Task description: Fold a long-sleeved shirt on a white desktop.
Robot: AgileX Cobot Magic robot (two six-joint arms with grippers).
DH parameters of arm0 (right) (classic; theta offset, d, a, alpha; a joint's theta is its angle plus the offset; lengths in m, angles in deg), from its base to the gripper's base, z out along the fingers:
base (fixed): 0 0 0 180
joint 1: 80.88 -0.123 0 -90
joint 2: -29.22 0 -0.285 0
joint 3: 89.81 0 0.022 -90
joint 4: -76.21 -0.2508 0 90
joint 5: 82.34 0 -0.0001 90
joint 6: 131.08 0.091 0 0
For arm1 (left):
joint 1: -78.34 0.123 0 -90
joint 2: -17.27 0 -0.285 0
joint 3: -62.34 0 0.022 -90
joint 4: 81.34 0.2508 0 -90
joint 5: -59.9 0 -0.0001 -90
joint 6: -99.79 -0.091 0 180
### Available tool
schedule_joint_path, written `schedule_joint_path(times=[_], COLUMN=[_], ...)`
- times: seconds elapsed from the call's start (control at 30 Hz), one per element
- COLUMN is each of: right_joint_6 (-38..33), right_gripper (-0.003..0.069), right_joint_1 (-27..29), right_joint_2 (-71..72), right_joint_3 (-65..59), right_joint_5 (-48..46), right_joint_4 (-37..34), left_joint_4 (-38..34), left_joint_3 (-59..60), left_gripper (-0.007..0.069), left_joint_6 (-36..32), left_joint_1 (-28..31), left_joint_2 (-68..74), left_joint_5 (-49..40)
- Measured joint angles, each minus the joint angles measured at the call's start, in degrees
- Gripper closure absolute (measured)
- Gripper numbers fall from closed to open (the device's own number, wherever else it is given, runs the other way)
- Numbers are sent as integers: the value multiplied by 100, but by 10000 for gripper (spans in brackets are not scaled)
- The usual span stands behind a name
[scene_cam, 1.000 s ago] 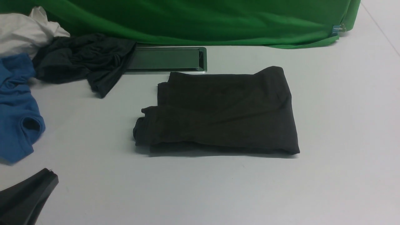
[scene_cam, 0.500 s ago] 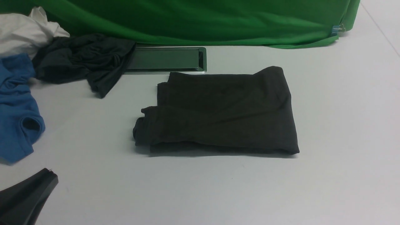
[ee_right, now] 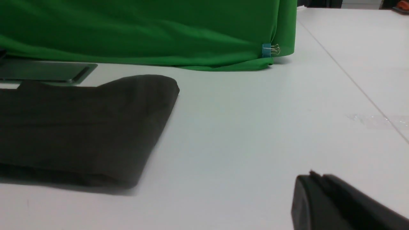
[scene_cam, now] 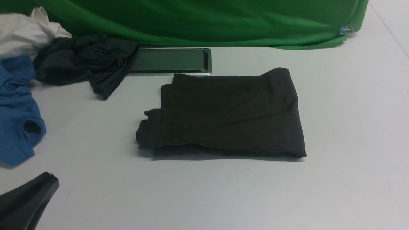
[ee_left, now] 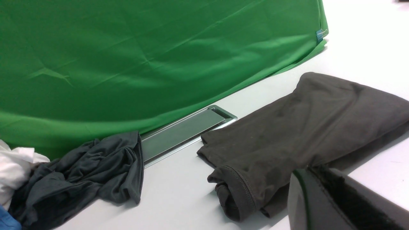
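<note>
Nothing on the desk (scene_cam: 351,127) has shifted since the earlier frames: you can hold them against this one and every cloth lies just as it did, with the left claw (scene_cam: 48,180) parked in the same near-left corner.

Start at your far left. A white cloth (scene_cam: 22,35) is bunched at the back, a blue shirt (scene_cam: 16,121) sprawls in front of it, and a crumpled grey garment (scene_cam: 83,60) lies beside them, its edge draped over the left end of the grey cable slot (scene_cam: 169,60). The left claw sits high over the near-left desk, well apart from all of this, fingers pressed together and holding nothing.

Move to the middle and you find the shirt (scene_cam: 223,115), folded into a flat rectangle on the desk, its back edge just in front of the slot. Its left end is stepped and slightly rolled; its right end is a clean fold.

Behind everything hangs the green backdrop (scene_cam: 207,22), pinned at its right corner with a blue clip (scene_cam: 344,30).

On the right, the right claw (ee_right: 311,185) shows only in its own wrist view, fingers together, empty, over bare desk well clear of the shirt's right end.
</note>
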Motion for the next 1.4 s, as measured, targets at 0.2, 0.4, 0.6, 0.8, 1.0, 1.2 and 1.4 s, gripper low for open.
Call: schedule_joint_path(times=[0.2, 0.4, 0.6, 0.8, 1.0, 1.2, 1.4], right_joint_6=[6, 76, 108, 108, 112, 112, 112], right_gripper=[631, 620, 613, 599, 580, 564, 544], right_joint_1=[0, 0, 0, 0, 0, 0, 0], right_joint_2=[0, 0, 0, 0, 0, 0, 0], right_joint_3=[0, 0, 0, 0, 0, 0, -5], right_joint_5=[4, 4, 4, 4, 4, 4, 6], right_joint_4=[-12, -18, -18, -18, -18, -18, -18], left_joint_4=[11, 24, 29, 62, 435, 512, 417], left_joint_3=[0, 0, 0, 0, 191, 758, 1015], left_gripper=[606, 606, 606, 606, 606, 606, 606], left_joint_6=[0, 0, 0, 0, 561, 1111, 1234], left_joint_1=[0, 0, 0, 0, 306, 1536, 2057], left_joint_2=[0, 0, 0, 0, 19, -238, -328], left_joint_5=[0, 0, 0, 81, 1042, 1589, 288])
